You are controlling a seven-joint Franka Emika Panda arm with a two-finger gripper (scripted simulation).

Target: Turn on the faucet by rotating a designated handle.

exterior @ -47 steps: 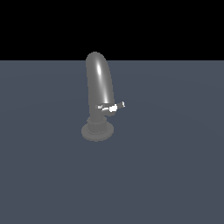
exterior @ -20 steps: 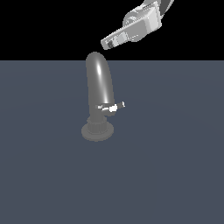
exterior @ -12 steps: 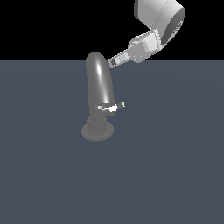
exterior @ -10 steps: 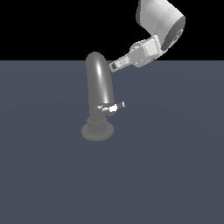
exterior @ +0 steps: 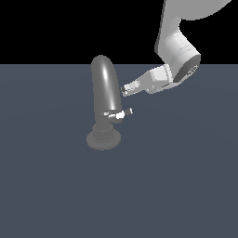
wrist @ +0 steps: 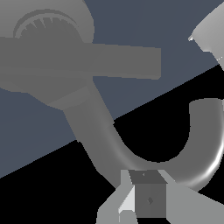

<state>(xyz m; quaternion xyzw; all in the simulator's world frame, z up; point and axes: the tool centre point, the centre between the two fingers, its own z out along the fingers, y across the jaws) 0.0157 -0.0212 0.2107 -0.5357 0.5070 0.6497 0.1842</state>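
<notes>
The faucet point(exterior: 103, 88) is a tall glossy grey spout curving at the top, standing on a round ridged base point(exterior: 104, 138). The handle point(exterior: 122, 113) is a short lever with a bright white tip, sticking out of the lower body toward the exterior view's right. My gripper point(exterior: 125, 89) hangs just to the right of the spout, a little above the handle and apart from it. Its fingers are together and hold nothing. In the wrist view the faucet point(wrist: 109, 140) curves past the gripper point(wrist: 141, 183), and the handle point(wrist: 118, 61) shows as a long grey bar.
The faucet stands on a flat dark grey-blue floor point(exterior: 176, 186), with black background above it. My white arm point(exterior: 179, 51) comes in from the exterior view's upper right. A white part point(wrist: 210, 39) shows at the wrist view's edge.
My arm has come into view and moved down. The gripper has dropped from beside the spout's top to just above the handle. The faucet and handle have not moved.
</notes>
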